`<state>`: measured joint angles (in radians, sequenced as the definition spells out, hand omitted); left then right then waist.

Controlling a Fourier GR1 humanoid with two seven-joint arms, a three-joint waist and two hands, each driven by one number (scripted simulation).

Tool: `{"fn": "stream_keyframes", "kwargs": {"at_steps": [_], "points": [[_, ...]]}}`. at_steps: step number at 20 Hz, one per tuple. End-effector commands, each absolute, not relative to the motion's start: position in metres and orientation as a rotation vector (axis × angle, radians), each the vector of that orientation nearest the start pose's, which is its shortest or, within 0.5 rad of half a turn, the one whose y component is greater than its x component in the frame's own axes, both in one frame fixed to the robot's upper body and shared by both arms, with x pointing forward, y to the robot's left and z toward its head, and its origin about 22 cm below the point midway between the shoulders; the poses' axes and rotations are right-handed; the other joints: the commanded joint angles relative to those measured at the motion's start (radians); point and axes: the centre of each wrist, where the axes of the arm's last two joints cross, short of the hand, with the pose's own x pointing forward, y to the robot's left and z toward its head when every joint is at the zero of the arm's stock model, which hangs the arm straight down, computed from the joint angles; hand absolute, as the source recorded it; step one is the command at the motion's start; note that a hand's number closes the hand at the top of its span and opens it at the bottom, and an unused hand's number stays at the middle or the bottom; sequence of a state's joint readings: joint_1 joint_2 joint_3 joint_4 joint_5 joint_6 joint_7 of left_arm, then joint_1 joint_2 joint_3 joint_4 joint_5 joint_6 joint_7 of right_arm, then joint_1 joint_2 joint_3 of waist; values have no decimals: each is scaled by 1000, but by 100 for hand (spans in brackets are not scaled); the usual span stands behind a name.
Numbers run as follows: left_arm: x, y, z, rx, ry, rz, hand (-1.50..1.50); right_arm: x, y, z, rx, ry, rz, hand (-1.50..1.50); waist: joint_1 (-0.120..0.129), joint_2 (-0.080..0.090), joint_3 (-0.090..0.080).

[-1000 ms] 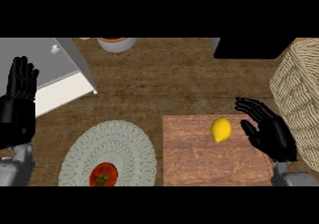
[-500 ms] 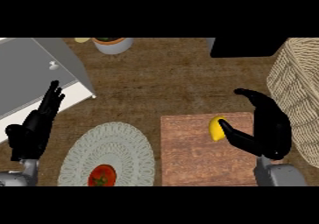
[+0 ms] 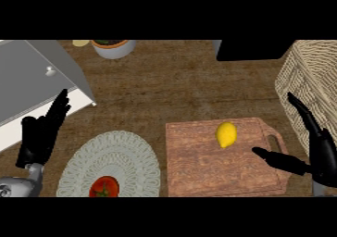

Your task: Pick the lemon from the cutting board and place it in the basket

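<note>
A yellow lemon (image 3: 226, 134) lies on the brown cutting board (image 3: 198, 162), near its far right part. My right hand (image 3: 320, 149) stands open to the right of the lemon, fingers straight and edge-on, thumb stretched over the board's handle end; it does not touch the lemon. The woven basket (image 3: 311, 78) stands at the right edge, just beyond that hand. My left hand (image 3: 41, 134) is open at the lower left, fingers pointing up, away from the board.
A round woven placemat (image 3: 113, 157) lies left of the board with a tomato (image 3: 102, 187) near its middle. A white cabinet (image 3: 28, 78) fills the upper left. A potted plant (image 3: 113, 46) and a black object (image 3: 257, 48) sit at the back.
My right hand has opened off the lemon and shifted right, leaving the lemon lying uncovered on the board. The view and left hand have shifted slightly.
</note>
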<state>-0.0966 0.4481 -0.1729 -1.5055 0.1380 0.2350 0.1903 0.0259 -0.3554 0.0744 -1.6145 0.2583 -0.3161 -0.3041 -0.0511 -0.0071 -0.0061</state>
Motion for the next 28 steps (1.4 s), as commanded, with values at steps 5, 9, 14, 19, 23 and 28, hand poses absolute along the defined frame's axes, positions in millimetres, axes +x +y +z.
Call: {"fn": "stream_keyframes", "kwargs": {"at_steps": [5,9,14,19,23,28], "points": [[269,300,34,311,-1348,-170,0,198,-310,78,-560,-1449,901,-150,2,-1,-2],[277,272,32,277,-1344,-199,0,198,-286,116,-520,-1382,930,-150,37,6,4],[287,277,41,309,-1360,-212,0,179,-274,154,-496,-1350,874,-150,42,6,5],[287,269,30,271,-1354,-203,0,176,-266,141,-545,-1384,798,-150,47,7,6],[284,302,25,271,-1343,-200,0,170,-285,126,-623,-1390,776,-150,45,7,6],[299,280,43,271,-1359,-190,0,175,-271,105,-634,-1395,752,-150,46,7,6]]}}
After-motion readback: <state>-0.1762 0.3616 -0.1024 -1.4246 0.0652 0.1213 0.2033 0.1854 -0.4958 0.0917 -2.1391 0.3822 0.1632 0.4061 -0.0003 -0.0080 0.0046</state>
